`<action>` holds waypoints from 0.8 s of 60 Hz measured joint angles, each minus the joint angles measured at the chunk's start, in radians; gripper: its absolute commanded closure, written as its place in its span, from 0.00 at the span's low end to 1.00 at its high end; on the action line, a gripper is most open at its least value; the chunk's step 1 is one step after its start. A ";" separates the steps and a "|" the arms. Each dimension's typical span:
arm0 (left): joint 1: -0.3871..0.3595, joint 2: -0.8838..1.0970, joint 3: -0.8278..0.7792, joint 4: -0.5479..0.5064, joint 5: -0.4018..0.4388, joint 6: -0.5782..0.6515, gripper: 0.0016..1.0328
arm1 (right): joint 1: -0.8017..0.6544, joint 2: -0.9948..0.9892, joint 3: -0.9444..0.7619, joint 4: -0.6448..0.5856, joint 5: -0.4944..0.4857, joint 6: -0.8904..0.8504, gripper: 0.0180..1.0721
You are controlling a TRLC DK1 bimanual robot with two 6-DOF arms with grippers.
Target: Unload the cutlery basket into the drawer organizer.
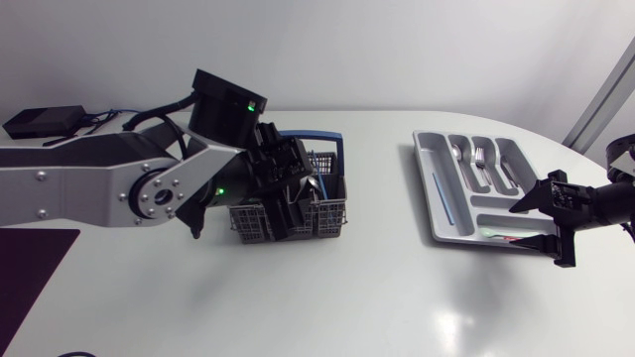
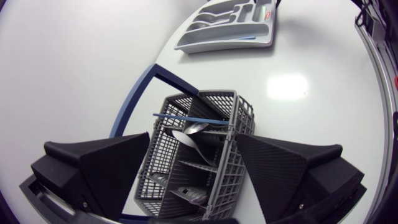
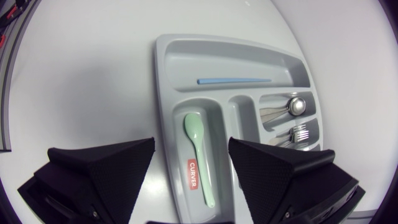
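The grey wire cutlery basket with a blue handle stands left of the table's middle. My left gripper hangs over it, open. In the left wrist view the basket lies between the spread fingers of the left gripper, with a blue stick and a metal spoon inside. The grey drawer organizer sits at the right. My right gripper is open just above its end compartment, where a pale green spoon lies loose. Other compartments hold a blue stick, metal spoons and forks.
A black box with cables sits at the back left corner. A dark mat lies at the front left. The table's curved edge runs close behind the organizer's right side.
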 measured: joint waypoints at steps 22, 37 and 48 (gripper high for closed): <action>0.000 0.089 -0.008 0.087 -0.002 0.315 0.07 | 0.073 -0.193 -0.169 -0.045 -0.107 0.053 0.14; 0.000 0.129 0.005 0.077 0.005 0.452 0.30 | 0.117 -0.216 -0.214 -0.047 -0.123 0.076 0.14; 0.000 0.134 0.028 0.051 0.024 0.516 0.51 | 0.132 -0.216 -0.215 -0.047 -0.132 0.079 0.14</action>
